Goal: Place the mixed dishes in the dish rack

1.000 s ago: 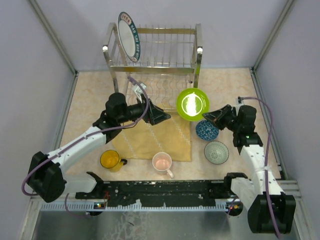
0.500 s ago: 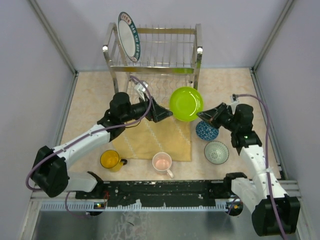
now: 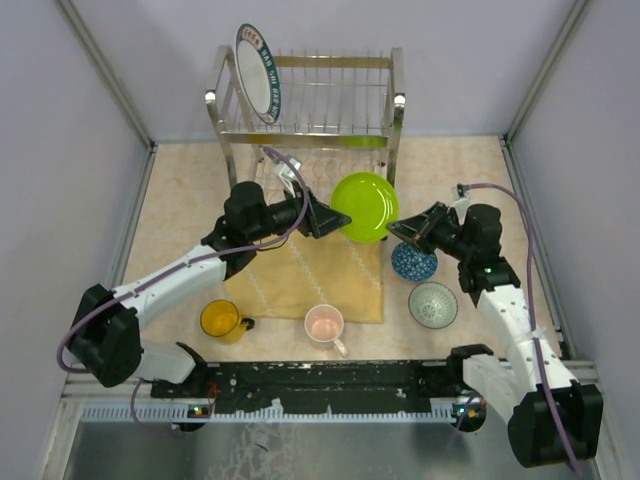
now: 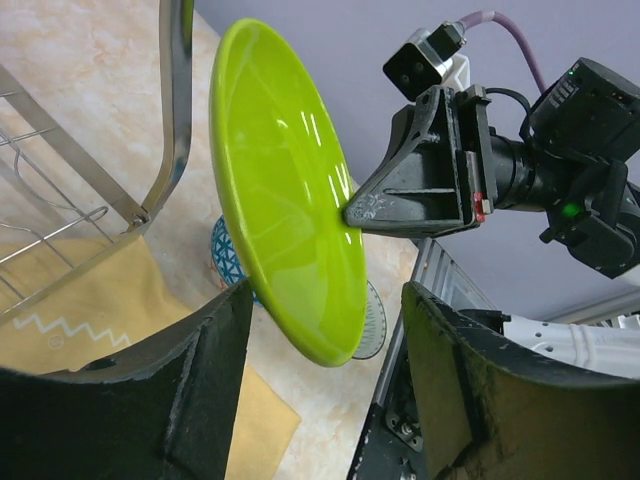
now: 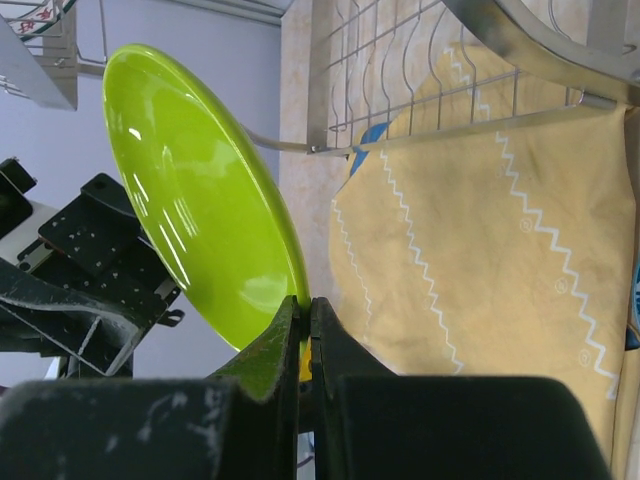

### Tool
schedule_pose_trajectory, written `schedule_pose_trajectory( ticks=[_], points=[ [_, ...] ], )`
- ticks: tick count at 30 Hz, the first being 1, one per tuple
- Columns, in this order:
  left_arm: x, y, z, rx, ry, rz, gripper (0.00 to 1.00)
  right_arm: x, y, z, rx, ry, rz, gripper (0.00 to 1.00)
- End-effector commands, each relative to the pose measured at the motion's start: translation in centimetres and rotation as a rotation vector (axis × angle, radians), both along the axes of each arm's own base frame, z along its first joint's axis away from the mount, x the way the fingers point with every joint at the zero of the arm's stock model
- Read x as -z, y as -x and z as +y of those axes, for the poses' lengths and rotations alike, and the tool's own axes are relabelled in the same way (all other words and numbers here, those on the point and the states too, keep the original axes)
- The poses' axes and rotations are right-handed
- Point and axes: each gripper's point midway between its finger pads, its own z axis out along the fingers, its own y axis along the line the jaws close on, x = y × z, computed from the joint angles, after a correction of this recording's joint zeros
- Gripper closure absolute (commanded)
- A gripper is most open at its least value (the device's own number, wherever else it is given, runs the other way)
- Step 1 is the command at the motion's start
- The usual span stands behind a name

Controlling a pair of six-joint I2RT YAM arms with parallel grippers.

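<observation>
Narrowing left pincer (image 4: 322, 305), lime-green plate (image 4: 280, 200) nearer

The fingers (image 5: 280, 350) pinch the lime-green plate (image 5: 190, 190) by its rim. Beyond them lie a yellow patterned cloth (image 5: 480, 250) and a steel rack (image 5: 540, 45).

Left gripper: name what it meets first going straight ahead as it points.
The lime-green plate, pinched by the right gripper, looks just ahead of the left gripper, jaws open; depth is uncertain.
</observation>
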Motion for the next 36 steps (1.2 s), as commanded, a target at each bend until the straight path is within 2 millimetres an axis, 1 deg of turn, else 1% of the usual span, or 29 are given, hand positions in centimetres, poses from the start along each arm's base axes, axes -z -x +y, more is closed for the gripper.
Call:
schedule_pose_trajectory(
  ticks=[1, 8, 14, 17, 18, 20, 21, 22, 24, 27, 28, 29, 32, 35, 36],
  points=[
    [-2.7, -0.5, -0.8, -0.006, 0.061, -0.058, 0.36, -4.3, -0.2, 1.0, -0.046, -0.035, -0.126, 1.00],
    [-2.8, -0.9, -1.2, -0.032, 0.059, -0.059, 0.65, -4.2, -0.5, 1.0, -0.045, -0.031, -0.124, 1.00],
    [-2.1, -1.5, -1.3, -0.081, 0.045, -0.043, 0.77, -4.1, -0.5, 1.0, -0.046, -0.023, -0.122, 1.00],
    [-1.6, -2.0, -1.1, -0.135, 0.023, -0.026, 0.86, -3.7, -0.5, 0.8, -0.042, -0.007, -0.119, 1.00],
    [-1.5, -2.2, -1.0, -0.154, 0.017, -0.021, 0.92, -3.6, -0.5, 0.8, -0.038, -0.004, -0.119, 1.00],
    [-0.9, -2.6, -0.7, -0.200, -0.013, 0.006, 1.00, -3.5, -0.5, 0.7, -0.030, 0.002, -0.118, 0.81],
    [-0.8, -2.8, -0.7, -0.210, -0.020, 0.011, 1.00, -3.4, -0.5, 0.6, -0.024, 0.007, -0.119, 0.75],
    [-0.6, -2.8, -0.6, -0.216, -0.030, 0.017, 1.00, -3.3, -0.5, 0.5, -0.020, 0.012, -0.116, 0.71],
    [-0.7, -2.9, -0.5, -0.236, -0.045, 0.021, 1.00, -2.9, -0.5, 0.3, -0.012, 0.029, -0.112, 0.56],
    [-1.3, -2.3, -0.1, -0.255, -0.062, 0.012, 1.00, -2.5, -0.7, -0.6, 0.028, 0.101, -0.115, 0.41],
    [-1.5, -2.0, 0.0, -0.262, -0.070, 0.007, 1.00, -2.2, -0.8, -1.2, 0.053, 0.140, -0.112, 0.37],
    [-1.7, -1.6, 0.1, -0.266, -0.082, 0.001, 1.00, -1.8, -0.8, -1.9, 0.077, 0.181, -0.103, 0.35],
    [-2.8, -0.5, 1.0, -0.293, -0.105, -0.023, 1.00, -1.6, -1.2, -4.5, 0.172, 0.307, -0.110, 0.27],
    [-4.3, 0.4, 2.4, -0.352, -0.120, -0.049, 1.00, -1.6, -1.5, -7.0, 0.265, 0.433, -0.113, 0.21],
    [-5.1, 0.7, 2.9, -0.375, -0.117, -0.062, 1.00, -1.4, -1.6, -7.6, 0.280, 0.462, -0.111, 0.20]
  ],
)
